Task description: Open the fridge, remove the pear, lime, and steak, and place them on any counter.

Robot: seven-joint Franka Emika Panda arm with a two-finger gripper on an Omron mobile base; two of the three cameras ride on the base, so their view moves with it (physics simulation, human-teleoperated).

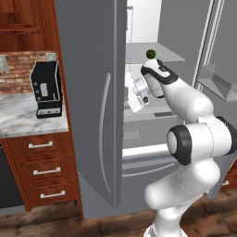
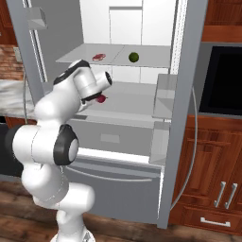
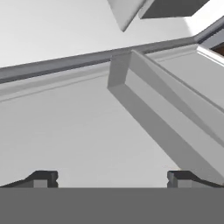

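Observation:
The grey fridge (image 1: 92,92) stands with both doors swung open, showing its white shelves. On the upper shelf the reddish steak (image 2: 99,56) lies left of the dark green lime (image 2: 133,57), which also shows above my wrist (image 1: 151,54). The dark red pear (image 2: 100,99) rests on the middle shelf, just under my hand. My gripper (image 1: 137,95) is behind the left fridge door, turned toward its inner side. In the hand view its fingertips (image 3: 43,178) stand wide apart, open, with only that door's bare white inner face and a grey bin (image 3: 175,118) ahead.
Left of the fridge, a marble counter (image 1: 23,118) carries a black coffee machine (image 1: 47,89) over wood drawers (image 1: 44,171). A dark oven front (image 2: 222,80) and wood cabinets (image 2: 212,189) sit to the right. The right fridge door (image 2: 189,71) juts out beside my arm.

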